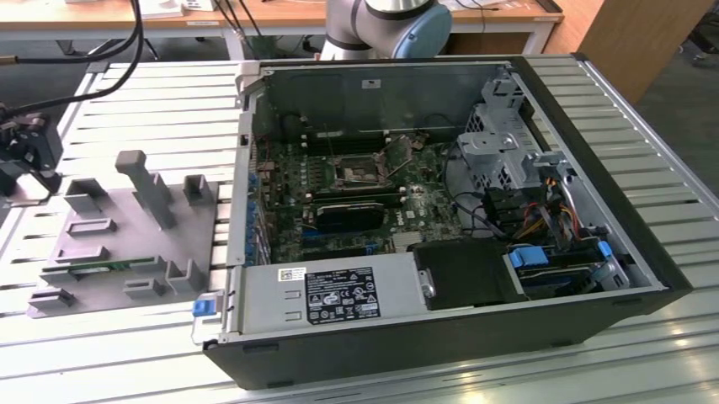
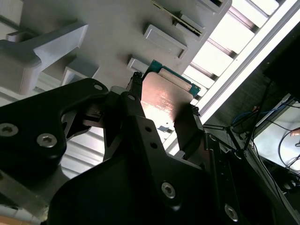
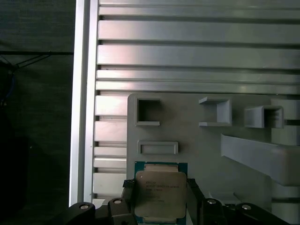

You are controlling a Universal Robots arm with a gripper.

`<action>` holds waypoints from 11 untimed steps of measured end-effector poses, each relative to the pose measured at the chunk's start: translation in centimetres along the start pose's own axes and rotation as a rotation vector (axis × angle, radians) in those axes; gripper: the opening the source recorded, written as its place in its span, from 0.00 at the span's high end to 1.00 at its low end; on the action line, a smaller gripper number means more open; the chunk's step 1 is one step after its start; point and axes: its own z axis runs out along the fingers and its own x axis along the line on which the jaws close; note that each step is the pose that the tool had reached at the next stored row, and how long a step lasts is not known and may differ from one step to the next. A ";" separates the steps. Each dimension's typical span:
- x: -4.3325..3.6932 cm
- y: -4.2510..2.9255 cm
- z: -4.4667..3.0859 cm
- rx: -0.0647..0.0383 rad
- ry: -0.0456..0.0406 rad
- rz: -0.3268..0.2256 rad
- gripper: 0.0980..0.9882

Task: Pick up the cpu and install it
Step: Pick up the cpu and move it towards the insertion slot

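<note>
The cpu [image 3: 161,193] is a flat square chip with a silver-grey metal top and a green edge. It sits between the black fingers [image 3: 127,197] of my gripper [image 3: 161,206], which is shut on two of its opposite sides. In the second wrist view the cpu [image 2: 165,99] is held by the gripper [image 2: 164,96] just over a corner of the grey fixture plate [image 2: 117,28]. In the exterior view the gripper [image 1: 29,160] is at the far left, beside the fixture plate [image 1: 113,244]. The open socket [image 1: 357,172] lies on the motherboard inside the case.
An open black computer case [image 1: 450,337] fills the middle and the exterior view's right, with drive cage, cables and power supply inside. The fixture plate carries upright grey posts [image 1: 144,185] and a thin green memory stick [image 1: 107,265]. The slatted metal table [image 3: 197,56] has an edge rail [image 3: 82,93].
</note>
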 end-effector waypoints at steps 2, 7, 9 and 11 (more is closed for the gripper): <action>0.00 0.00 -0.07 0.000 0.0001 0.000 0.52; 0.00 0.01 -0.25 0.000 0.0000 0.000 0.52; 0.00 0.01 -0.32 0.000 0.0000 0.000 0.52; 0.00 0.02 -0.39 0.000 0.0000 0.000 0.52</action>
